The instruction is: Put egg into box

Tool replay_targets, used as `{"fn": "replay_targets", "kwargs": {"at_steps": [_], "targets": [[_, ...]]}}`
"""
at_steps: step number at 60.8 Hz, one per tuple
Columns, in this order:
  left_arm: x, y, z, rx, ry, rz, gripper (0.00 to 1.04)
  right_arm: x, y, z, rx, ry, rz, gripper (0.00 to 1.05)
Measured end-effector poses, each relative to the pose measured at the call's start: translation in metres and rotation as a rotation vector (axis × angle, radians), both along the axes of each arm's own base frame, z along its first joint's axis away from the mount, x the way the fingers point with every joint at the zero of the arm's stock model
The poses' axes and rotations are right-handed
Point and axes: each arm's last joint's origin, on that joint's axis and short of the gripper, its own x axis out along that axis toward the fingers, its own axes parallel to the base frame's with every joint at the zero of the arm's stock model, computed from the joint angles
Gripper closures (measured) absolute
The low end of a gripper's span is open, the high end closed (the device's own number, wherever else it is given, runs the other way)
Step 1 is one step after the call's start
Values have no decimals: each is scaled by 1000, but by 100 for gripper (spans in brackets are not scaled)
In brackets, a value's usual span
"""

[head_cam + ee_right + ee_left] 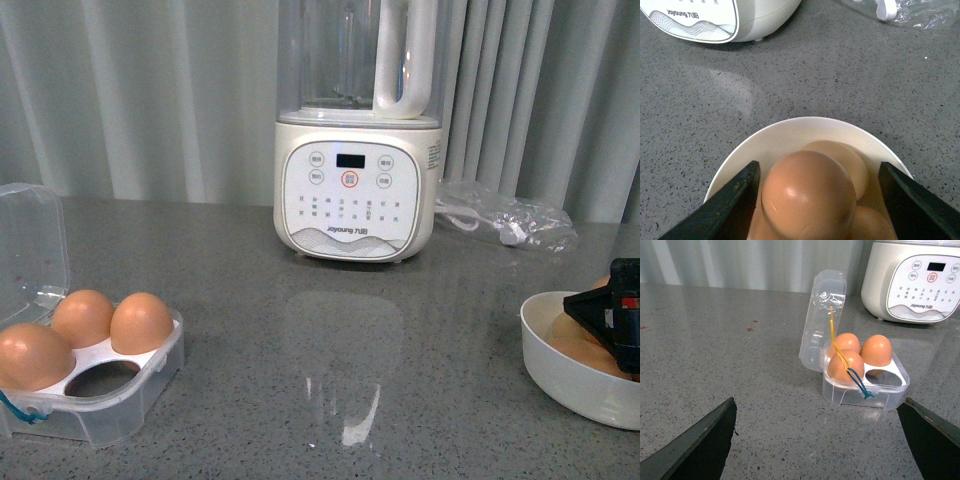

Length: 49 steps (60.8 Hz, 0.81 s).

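The clear box [120, 400] stands open at the front left with three orange-brown eggs [141, 322] in it and one empty cell [103, 378]; its lid [30, 240] stands up. It also shows in the left wrist view [865, 390] with a teal cord [858, 382]. My left gripper [820, 440] is open, back from the box, empty. My right gripper [820, 200] is open over the white bowl [790, 130], its fingers [735, 200] either side of the top egg [807, 197], not closed on it. It shows at the right edge in front view [610, 315].
A white Joyoung blender [355, 190] stands at the back centre, also in the right wrist view [715, 17]. A crumpled clear plastic bag with a cord [505, 220] lies to its right. Several more eggs lie in the bowl [575, 385]. Curtains hang behind.
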Motion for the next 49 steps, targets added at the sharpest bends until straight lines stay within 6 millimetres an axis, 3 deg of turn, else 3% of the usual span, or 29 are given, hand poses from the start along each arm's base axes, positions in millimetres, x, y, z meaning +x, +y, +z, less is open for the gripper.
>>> {"fn": "replay_targets", "kwargs": {"at_steps": [11, 30, 38, 49], "targets": [[0, 0, 0, 0, 0, 0, 7, 0, 0, 0, -2, 0, 7, 61], [0, 0, 0, 0, 0, 0, 7, -8, 1, 10, -24, -20, 4, 62], [0, 0, 0, 0, 0, 0, 7, -16, 1, 34, -28, -86, 25, 62], [0, 0, 0, 0, 0, 0, 7, 3, 12, 73, -6, -185, 80, 62]]}}
